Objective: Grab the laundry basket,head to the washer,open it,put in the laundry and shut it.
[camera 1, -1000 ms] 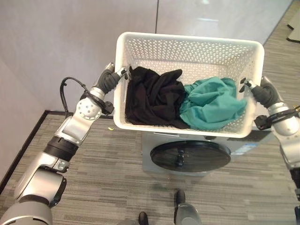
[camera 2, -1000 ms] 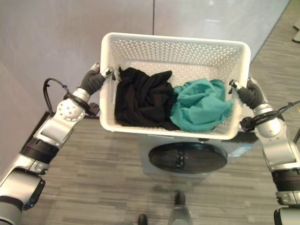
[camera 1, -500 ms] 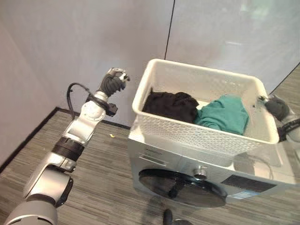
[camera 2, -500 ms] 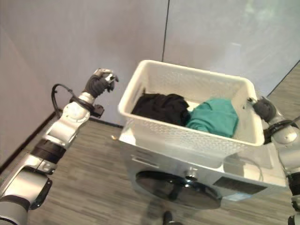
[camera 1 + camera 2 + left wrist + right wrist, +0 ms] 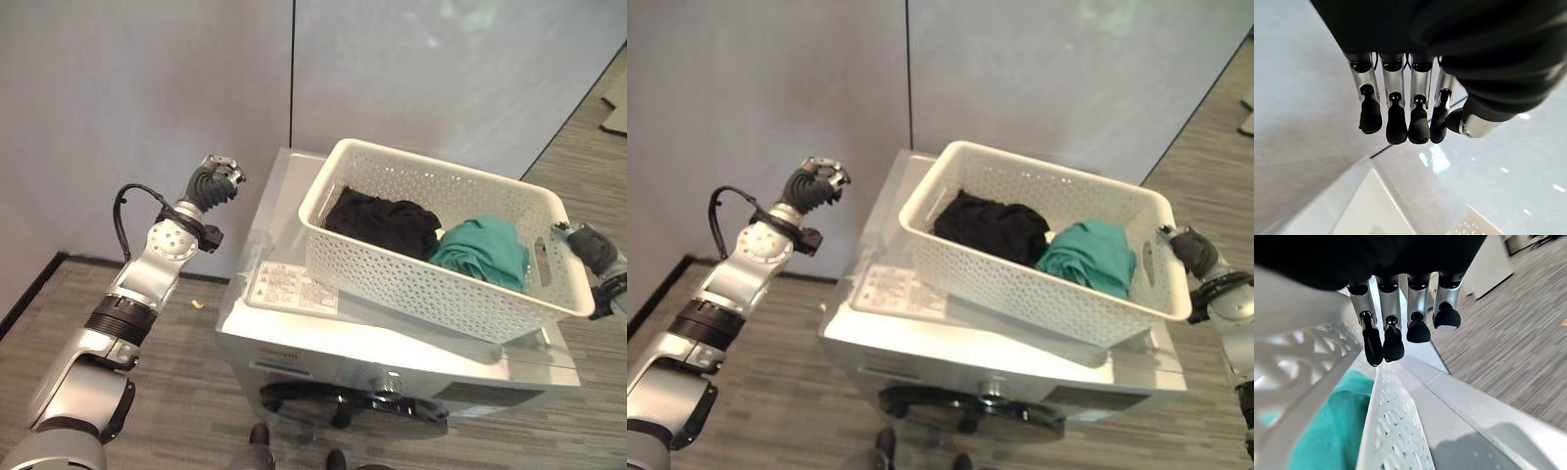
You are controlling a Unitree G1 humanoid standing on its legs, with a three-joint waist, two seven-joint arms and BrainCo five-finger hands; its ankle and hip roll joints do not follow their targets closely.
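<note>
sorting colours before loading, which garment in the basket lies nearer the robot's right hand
The teal garment, at the end of the white laundry basket by the right hand. The black garment lies at the far end.

It looked like a bare test room or lab set up as a laundry corner; a silver front-loading washer (image 5: 392, 343) stood alone against plain grey wall panels (image 5: 147, 88); the floor (image 5: 176, 343) was striped grey carpet with a dark skirting line.
</note>
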